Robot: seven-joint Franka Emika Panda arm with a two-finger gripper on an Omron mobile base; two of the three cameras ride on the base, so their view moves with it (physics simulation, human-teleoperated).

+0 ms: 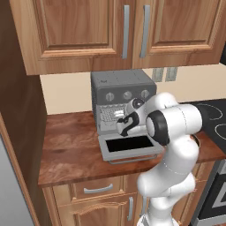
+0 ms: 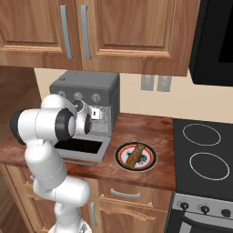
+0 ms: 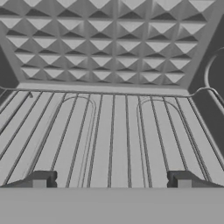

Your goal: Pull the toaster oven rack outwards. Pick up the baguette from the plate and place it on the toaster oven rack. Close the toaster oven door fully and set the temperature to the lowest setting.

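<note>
Lying diagonally on plate (image 2: 135, 157) at frame centre, baguette (image 2: 135, 154) tipping upper right; wide-spread gripper (image 3: 111, 179) over toaster oven rack (image 3: 109, 135); wooden counter (image 2: 150, 132).

White rounded arm (image 1: 176, 132) with dark joints.

Wooden counter (image 2: 150, 175) under toaster oven (image 2: 86, 93) and plate (image 2: 123, 159)

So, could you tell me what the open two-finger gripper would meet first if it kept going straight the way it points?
Probably the flat silvery wire rack just under the gripper, or else the dimpled grey back wall of the oven cavity; depth is unclear.
</note>
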